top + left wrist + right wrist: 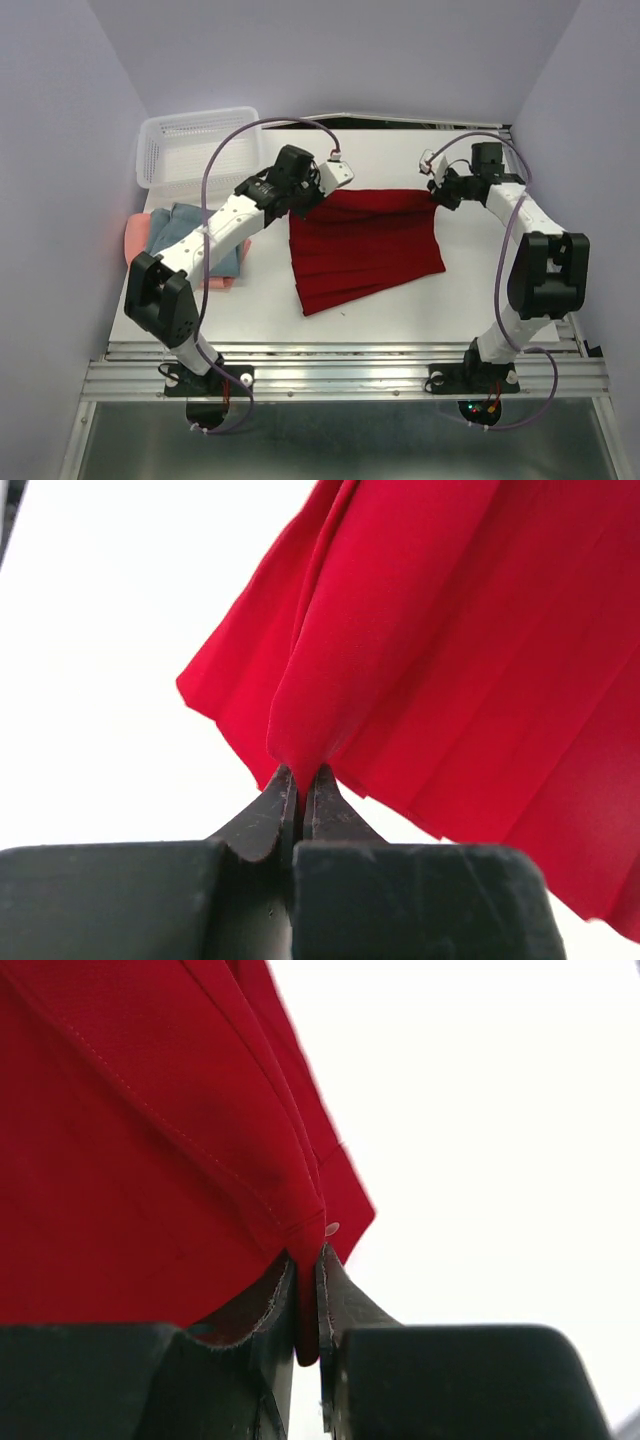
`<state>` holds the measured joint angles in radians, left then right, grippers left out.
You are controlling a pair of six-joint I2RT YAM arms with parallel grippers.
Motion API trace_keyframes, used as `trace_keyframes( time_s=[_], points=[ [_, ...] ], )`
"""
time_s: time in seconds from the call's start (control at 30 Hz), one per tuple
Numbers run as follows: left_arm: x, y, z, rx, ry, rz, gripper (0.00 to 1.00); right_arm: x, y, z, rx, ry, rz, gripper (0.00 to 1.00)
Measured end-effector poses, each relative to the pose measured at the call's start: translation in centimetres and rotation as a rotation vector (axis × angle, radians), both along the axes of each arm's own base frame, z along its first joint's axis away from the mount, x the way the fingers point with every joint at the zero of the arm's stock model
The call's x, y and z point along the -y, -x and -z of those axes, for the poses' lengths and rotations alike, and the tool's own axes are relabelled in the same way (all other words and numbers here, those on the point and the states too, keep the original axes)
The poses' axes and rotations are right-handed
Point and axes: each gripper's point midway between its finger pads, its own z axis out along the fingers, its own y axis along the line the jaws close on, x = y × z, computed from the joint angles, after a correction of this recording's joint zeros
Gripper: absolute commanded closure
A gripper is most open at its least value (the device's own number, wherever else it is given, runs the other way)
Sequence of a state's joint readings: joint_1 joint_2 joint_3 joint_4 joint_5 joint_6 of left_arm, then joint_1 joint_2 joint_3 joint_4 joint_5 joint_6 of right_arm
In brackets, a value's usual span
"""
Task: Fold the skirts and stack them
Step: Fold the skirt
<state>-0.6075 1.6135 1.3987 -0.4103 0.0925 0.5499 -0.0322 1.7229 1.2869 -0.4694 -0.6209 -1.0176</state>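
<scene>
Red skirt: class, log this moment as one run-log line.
red skirt: far edge lifted off table | left gripper: jaws shut on its far left corner | right gripper: jaws shut on its far right corner

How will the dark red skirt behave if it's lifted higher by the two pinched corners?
Probably floppy: the dark red skirt bunches softly where the left gripper pinches it. It would likely sag between that and the right gripper. Its visible pleats may splay open.

top: high, rear, looking down | wrists: close-up, looking downward | shared: red skirt (pixel 365 245)
</scene>
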Motion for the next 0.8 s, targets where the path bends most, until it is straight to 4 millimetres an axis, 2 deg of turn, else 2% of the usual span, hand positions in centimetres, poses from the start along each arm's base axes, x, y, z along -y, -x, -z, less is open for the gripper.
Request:
trace_keyframes(
  time_s=[0.17, 0.23, 0.3, 0.4, 0.47, 0.5, 0.57, 0.6, 0.63, 0.7, 0.77, 0.8],
  points=[
    [-1.1, 2.5, -3.0, 0.017, 0.007, 0.024, 1.00, -0.2, 1.7, -4.8, 0.117, 0.020, -0.044, 0.99],
    [-1.2, 3.9, -3.8, 0.029, 0.005, 0.057, 1.00, -0.3, 2.7, -5.5, 0.146, 0.033, -0.069, 0.99],
    [-1.2, 6.2, -3.6, 0.024, -0.001, 0.108, 1.00, -0.4, 4.4, -4.8, 0.153, 0.055, -0.098, 0.99],
    [-1.0, 9.7, -1.2, -0.029, -0.032, 0.191, 1.00, -0.4, 6.6, -2.0, 0.121, 0.079, -0.137, 0.99],
    [-1.1, 11.7, 1.6, -0.084, -0.067, 0.231, 1.00, -0.4, 8.8, 1.1, 0.066, 0.093, -0.163, 0.92],
    [-1.1, 13.1, 3.7, -0.132, -0.096, 0.259, 1.00, -0.4, 10.1, 2.9, 0.031, 0.100, -0.180, 0.87],
    [-1.6, 14.6, 6.8, -0.205, -0.143, 0.279, 0.98, -0.7, 12.5, 5.4, -0.018, 0.112, -0.212, 0.83],
    [-1.8, 15.2, 8.2, -0.239, -0.164, 0.287, 0.90, -0.8, 13.4, 6.4, -0.034, 0.120, -0.227, 0.80],
    [-1.8, 15.6, 9.2, -0.260, -0.178, 0.292, 0.87, -1.0, 14.4, 7.2, -0.044, 0.127, -0.244, 0.79],
    [-2.0, 16.3, 11.0, -0.307, -0.203, 0.298, 0.75, -1.2, 15.2, 7.8, -0.047, 0.141, -0.266, 0.78],
    [-1.6, 17.0, 11.8, -0.331, -0.208, 0.315, 0.59, -1.1, 15.1, 7.6, -0.033, 0.154, -0.269, 0.67],
    [-1.2, 17.5, 11.9, -0.339, -0.200, 0.331, 0.49, -1.0, 14.9, 7.4, -0.018, 0.166, -0.269, 0.54]
  ],
)
